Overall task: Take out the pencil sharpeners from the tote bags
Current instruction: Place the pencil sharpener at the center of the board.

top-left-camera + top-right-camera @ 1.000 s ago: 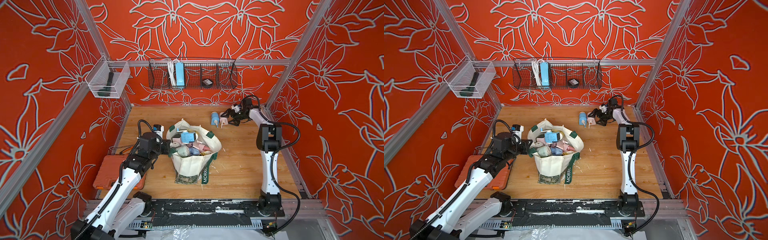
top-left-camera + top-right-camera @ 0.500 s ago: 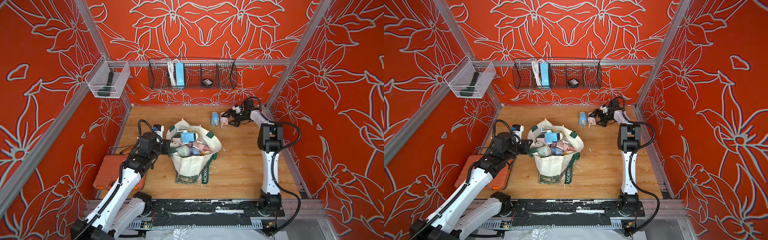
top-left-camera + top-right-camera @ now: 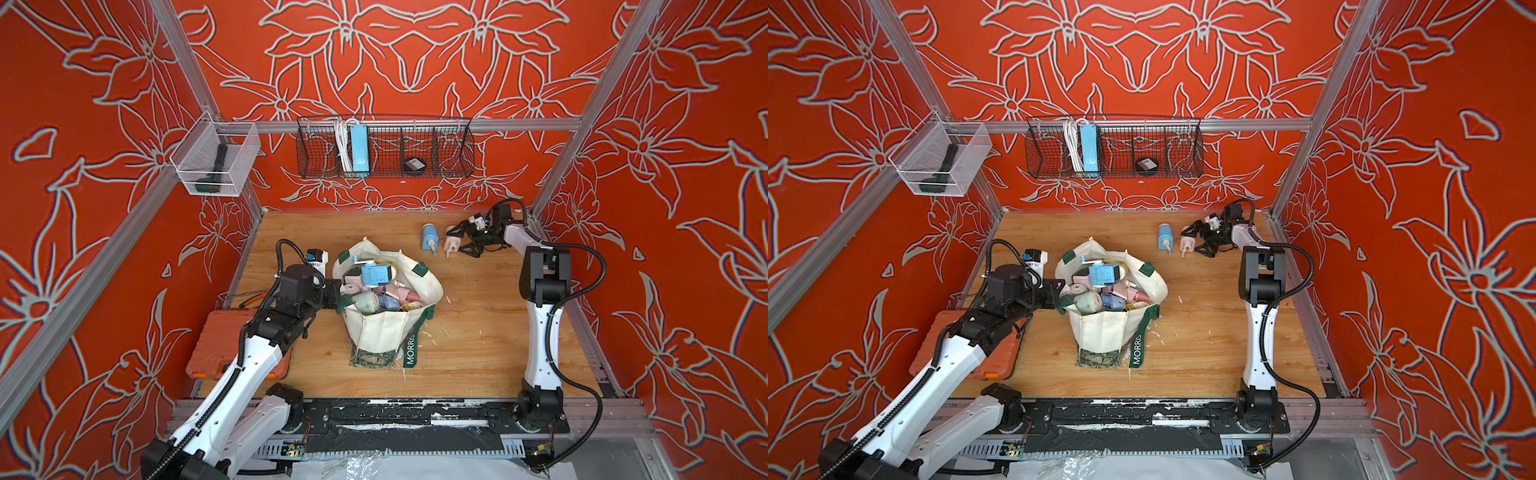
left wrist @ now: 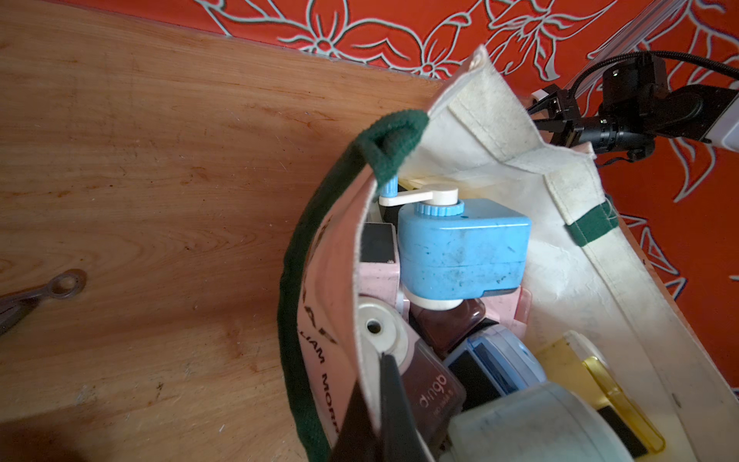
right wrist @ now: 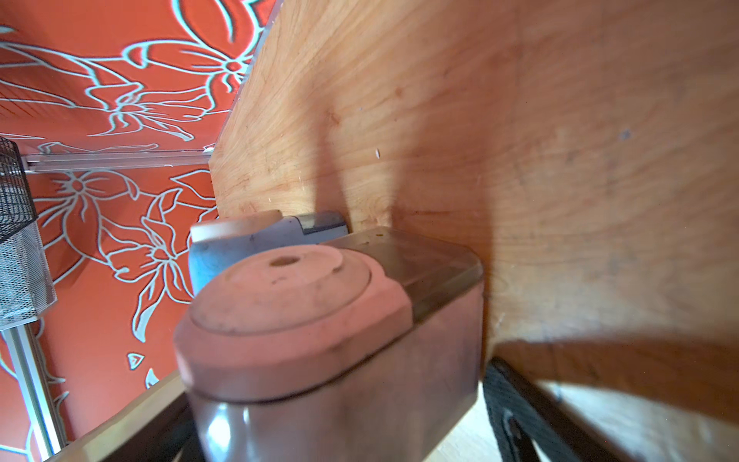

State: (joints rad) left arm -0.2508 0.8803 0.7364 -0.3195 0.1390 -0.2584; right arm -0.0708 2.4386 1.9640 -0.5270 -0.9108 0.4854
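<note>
pink sharpener point(image 3: 449, 244) between wide-spread jaws of right claw point(image 3: 461, 241)

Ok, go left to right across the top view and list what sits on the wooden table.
orange case → tote bag → blue pencil sharpener → pink pencil sharpener

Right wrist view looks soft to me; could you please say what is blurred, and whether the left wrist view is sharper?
Right wrist view: the pink sharpener fills the foreground out of focus, the blue sharpener behind is soft too, and shadows cross the table. Left wrist view: sharper; the crank sharpener in the tote bag is crisp.
</note>
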